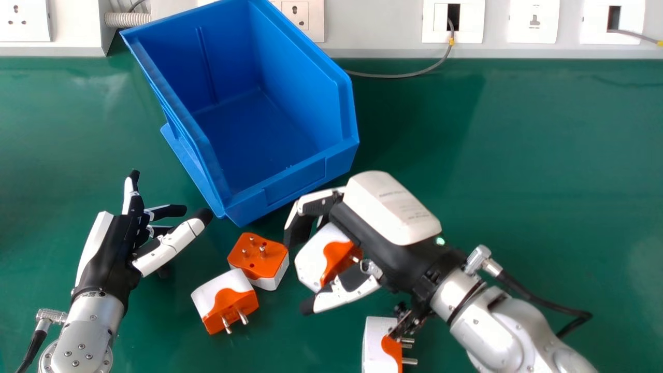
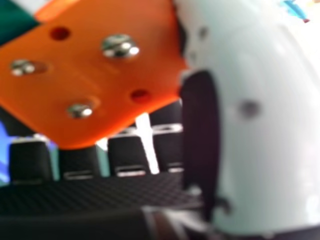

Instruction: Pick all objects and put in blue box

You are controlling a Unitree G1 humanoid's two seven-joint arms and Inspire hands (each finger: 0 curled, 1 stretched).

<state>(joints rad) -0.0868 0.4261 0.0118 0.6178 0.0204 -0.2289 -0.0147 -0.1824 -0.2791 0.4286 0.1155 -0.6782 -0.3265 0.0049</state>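
The right hand (image 1: pixel 391 207) is partly closed, its bent fingers and opposed thumb set around a white-and-orange block-shaped plastic plug adapter (image 1: pixel 315 256). The grip spans the white body, with the orange pin face turned toward the palm, probably so that opening the hand releases the part directly. Just beside it, an orange-faced adapter with a white base (image 1: pixel 270 255) rests pins up; next to that, a white-and-orange adapter with two projecting pins (image 1: pixel 221 294) lies on its side. A fourth white-and-orange adapter (image 1: pixel 376 346) is near the right wrist, partly covered; allow wrist clearance there. The left hand (image 1: pixel 116 248) is idle at the left, fingers extended. Beyond the right hand, the deep blue plastic box (image 1: pixel 296 182) presents its low front wall; lift above this edge before release. Open green bench surface (image 1: pixel 544 171) extends to the box's right.
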